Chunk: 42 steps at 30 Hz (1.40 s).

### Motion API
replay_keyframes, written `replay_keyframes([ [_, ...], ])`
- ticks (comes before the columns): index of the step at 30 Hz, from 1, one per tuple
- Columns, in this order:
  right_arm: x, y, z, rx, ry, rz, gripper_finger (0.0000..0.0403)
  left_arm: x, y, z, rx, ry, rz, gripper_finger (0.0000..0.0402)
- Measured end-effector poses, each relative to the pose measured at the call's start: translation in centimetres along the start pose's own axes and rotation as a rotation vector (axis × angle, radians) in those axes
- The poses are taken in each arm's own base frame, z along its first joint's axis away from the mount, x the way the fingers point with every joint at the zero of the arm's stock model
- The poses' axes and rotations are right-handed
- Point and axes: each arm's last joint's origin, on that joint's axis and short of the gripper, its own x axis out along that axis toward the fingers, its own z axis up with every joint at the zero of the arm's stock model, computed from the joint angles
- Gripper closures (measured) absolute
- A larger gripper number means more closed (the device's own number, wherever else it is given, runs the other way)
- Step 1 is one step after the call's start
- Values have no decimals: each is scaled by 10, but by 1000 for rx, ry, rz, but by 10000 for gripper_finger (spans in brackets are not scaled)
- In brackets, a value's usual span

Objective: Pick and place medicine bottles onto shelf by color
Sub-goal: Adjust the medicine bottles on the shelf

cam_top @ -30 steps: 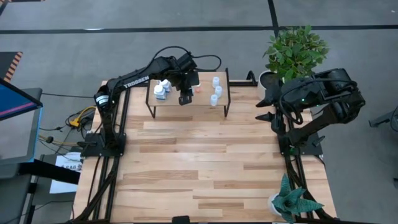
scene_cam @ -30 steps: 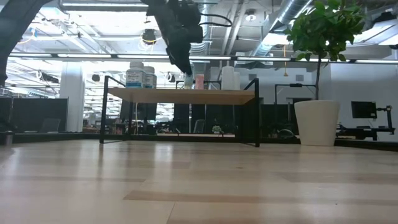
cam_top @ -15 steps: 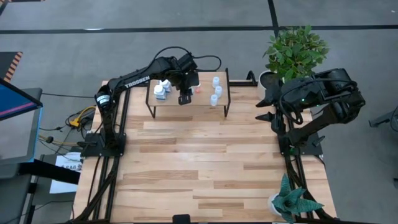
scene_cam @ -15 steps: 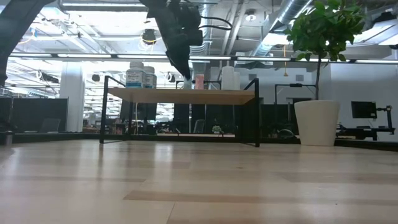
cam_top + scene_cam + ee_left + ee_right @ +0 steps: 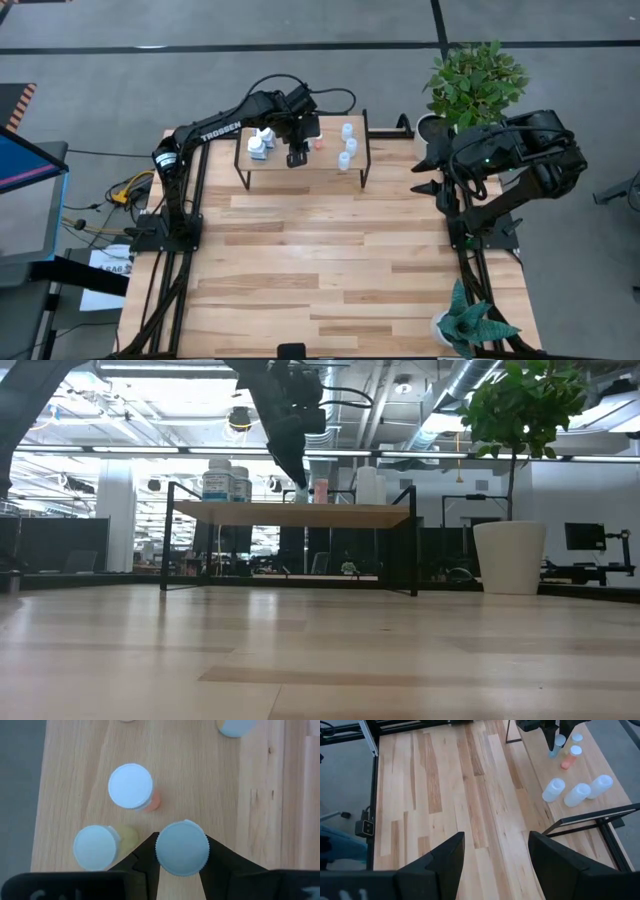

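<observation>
The shelf stands at the table's far side. My left gripper is over its middle, shut on a small pale-blue-capped bottle. Just beside it stand a white-capped orange bottle and a pale-capped yellowish bottle. Three pale bottles stand on the shelf's right end, and white bottles with blue labels on its left end. My right gripper is open and empty, held high at the table's right edge. My left gripper pinches the small bottle at its cap, between its two fingers, one on each side. The fingers come from above and point down. The bottle is upright; in the low view its lower end is at the shelf top, touching or just above I cannot tell.
A leafy plant in a white pot stands at the far right corner, and a spiky plant at the near right corner. The wooden tabletop spreads out in front of the shelf.
</observation>
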Motion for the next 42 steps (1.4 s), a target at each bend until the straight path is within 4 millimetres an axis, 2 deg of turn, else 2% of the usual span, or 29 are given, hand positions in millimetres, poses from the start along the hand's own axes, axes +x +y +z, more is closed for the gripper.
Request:
replay_keyframes([
  [4,0,0,0,0,0,0,163,0,0,0,-14,0,0,297],
  [13,0,0,0,0,0,0,163,0,0,0,-27,15,34,230],
  [23,0,0,0,0,0,0,163,0,-1,-1,-54,23,10,210],
  [30,0,0,0,0,0,0,163,0,-2,-4,-86,64,23,178],
  [36,0,0,0,0,0,0,163,-11,-1,-5,-85,113,78,164],
  [42,0,0,0,0,1,0,163,-32,-6,-9,-123,200,59,163],
])
